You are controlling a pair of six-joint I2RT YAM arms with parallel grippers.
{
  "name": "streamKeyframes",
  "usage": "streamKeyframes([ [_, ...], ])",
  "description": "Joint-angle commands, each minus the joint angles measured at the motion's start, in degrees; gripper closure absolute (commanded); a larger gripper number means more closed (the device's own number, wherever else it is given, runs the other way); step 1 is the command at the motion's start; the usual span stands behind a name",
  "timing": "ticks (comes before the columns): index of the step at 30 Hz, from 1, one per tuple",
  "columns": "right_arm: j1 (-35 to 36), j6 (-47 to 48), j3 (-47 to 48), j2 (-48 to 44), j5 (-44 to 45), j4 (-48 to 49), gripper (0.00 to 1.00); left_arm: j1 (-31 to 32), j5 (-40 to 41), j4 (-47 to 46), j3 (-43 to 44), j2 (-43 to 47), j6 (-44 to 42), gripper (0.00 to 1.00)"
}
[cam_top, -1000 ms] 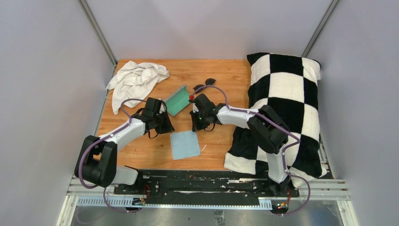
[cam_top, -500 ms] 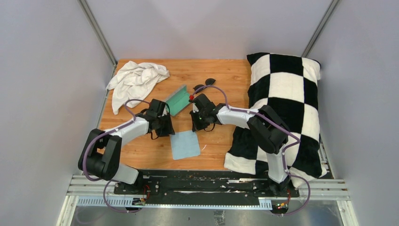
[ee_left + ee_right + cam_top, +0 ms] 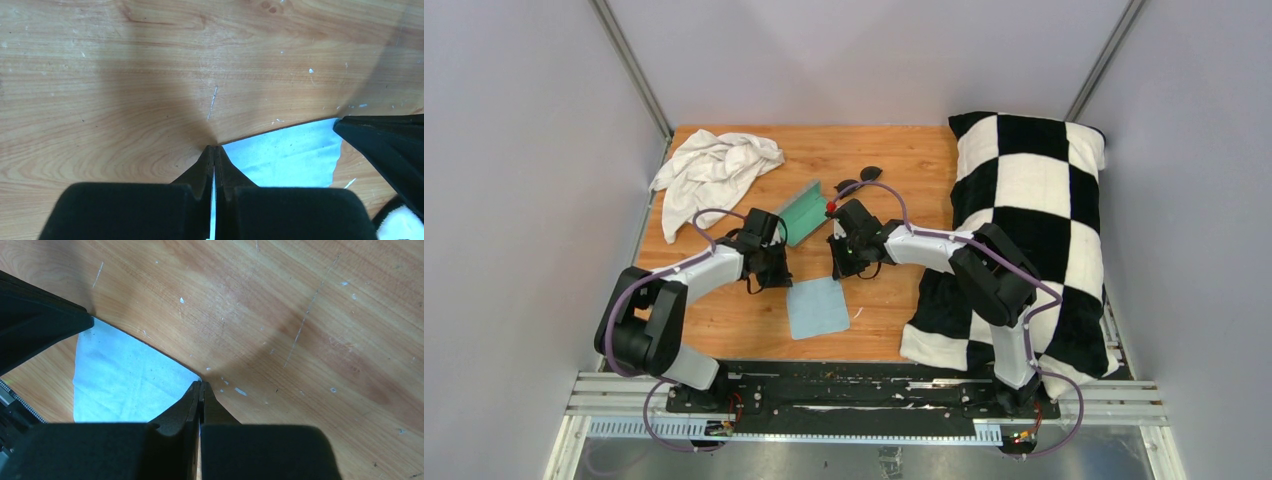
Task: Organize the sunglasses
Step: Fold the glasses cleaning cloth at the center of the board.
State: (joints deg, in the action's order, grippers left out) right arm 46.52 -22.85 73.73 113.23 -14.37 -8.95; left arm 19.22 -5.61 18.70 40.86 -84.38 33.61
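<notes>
The sunglasses lie on the wooden table behind the right gripper, with dark lenses, partly crossed by a purple cable. The grey case with teal lining stands open between the two arms. The light blue cloth lies flat in front of it. My left gripper is shut on the cloth's far left corner; in the left wrist view its tips pinch the cloth. My right gripper is shut on the far right corner, and in the right wrist view its tips meet the cloth.
A crumpled white towel lies at the table's far left. A black-and-white checked pillow covers the right side. The right gripper's body shows in the left wrist view, and the left gripper's body shows in the right wrist view.
My left gripper has moved right and nearer, down to the cloth's far left corner. The right arm, cloth, case and sunglasses have not moved.
</notes>
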Motion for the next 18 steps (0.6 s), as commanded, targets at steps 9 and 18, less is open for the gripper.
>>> streamKeyframes([
  [9,0.75,1.47,-1.51,-2.82,0.76,-0.21,1.0,0.91,0.12,4.86,2.92,3.27,-2.04,1.0],
  [18,1.05,1.61,-6.16,-7.59,1.48,2.51,1.0,1.12,-0.79,5.39,-0.12,8.75,-0.66,1.0],
])
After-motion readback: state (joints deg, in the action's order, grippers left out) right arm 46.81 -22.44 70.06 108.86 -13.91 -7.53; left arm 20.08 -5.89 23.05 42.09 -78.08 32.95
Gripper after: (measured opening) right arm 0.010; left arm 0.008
